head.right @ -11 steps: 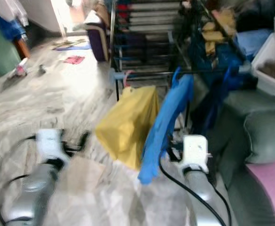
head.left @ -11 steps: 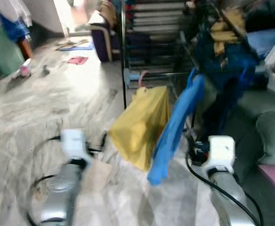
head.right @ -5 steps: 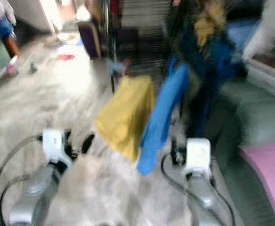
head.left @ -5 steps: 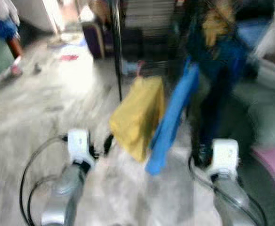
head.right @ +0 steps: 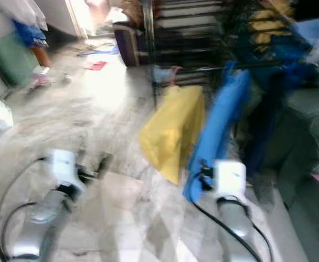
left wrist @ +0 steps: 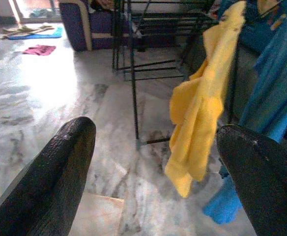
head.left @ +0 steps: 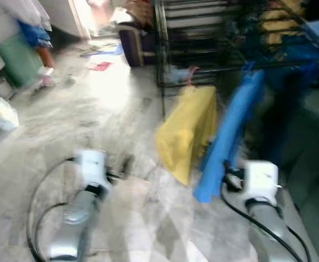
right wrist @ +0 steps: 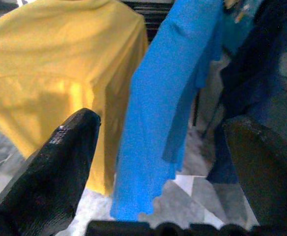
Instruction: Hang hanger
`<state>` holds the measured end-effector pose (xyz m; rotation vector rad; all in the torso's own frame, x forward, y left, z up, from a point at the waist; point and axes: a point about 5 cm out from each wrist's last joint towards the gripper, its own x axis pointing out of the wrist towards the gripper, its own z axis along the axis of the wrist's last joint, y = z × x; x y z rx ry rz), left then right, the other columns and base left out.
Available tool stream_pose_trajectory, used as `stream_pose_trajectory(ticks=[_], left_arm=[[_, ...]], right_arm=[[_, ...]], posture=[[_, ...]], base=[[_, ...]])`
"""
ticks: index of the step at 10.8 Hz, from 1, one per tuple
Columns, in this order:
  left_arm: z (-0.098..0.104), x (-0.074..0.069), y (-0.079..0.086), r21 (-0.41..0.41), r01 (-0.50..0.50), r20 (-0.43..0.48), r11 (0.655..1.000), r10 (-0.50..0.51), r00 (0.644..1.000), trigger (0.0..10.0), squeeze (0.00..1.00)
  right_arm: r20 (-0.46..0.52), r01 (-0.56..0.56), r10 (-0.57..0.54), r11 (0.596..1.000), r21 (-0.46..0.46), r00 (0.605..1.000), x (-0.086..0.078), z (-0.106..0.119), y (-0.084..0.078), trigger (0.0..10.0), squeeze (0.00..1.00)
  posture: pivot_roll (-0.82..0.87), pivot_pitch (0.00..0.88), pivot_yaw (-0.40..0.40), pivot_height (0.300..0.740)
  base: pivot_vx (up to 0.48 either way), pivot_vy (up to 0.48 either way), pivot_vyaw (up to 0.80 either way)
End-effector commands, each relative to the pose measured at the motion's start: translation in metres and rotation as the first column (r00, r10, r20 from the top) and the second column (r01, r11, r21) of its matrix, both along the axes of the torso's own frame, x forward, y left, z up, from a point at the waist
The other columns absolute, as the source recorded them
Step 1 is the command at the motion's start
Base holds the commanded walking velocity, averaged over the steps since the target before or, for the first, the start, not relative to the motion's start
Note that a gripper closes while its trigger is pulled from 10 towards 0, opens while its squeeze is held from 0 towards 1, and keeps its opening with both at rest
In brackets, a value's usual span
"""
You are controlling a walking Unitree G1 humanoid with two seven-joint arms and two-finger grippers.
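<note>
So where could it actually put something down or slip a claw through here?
Bare marble floor spreads between the green bin and the drying rack, and under the left claw. The right is crowded: yellow garment, blue garment and dark clothes hang close together before the right claw.

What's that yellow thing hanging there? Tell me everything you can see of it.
The yellow garment looks like soft, matte fabric, plain with no print. It hangs limp from the black drying rack, folds bunched, its lower end just above the grey marble floor. A bright blue garment hangs right beside it, apparently against its edge. Both grippers are open and short of it, neither touching.
</note>
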<state>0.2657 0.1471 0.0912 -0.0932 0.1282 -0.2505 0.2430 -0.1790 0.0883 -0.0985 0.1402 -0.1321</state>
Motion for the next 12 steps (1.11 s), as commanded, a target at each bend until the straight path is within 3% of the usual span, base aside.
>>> stream_pose_trajectory(ticks=[1,9,12], left_arm=[[0.002,0.001,0.009,0.048,-0.03,0.01,0.998,0.03,1.0,10.0,0.0],[0.0,0.004,0.016,0.043,-0.091,0.021,0.995,0.09,0.996,10.0,0.0],[0.0,0.005,0.01,0.018,-0.072,0.016,0.997,0.072,0.997,10.0,0.0]], right_arm=[[0.011,-0.009,0.009,1.0,0.013,1.0,0.001,0.002,0.005,10.0,0.0],[0.029,-0.025,0.024,1.0,0.009,0.999,0.009,0.005,0.005,10.0,0.0],[0.035,-0.031,0.031,1.0,0.005,0.999,0.012,0.007,0.005,10.0,0.0]], posture=[[-0.08,0.066,0.058,0.74],[-0.07,0.035,0.042,0.74],[-0.07,0.026,0.039,0.74]], base=[[0.0,0.0,0.0],[0.0,0.0,0.0],[0.0,0.0,0.0]])
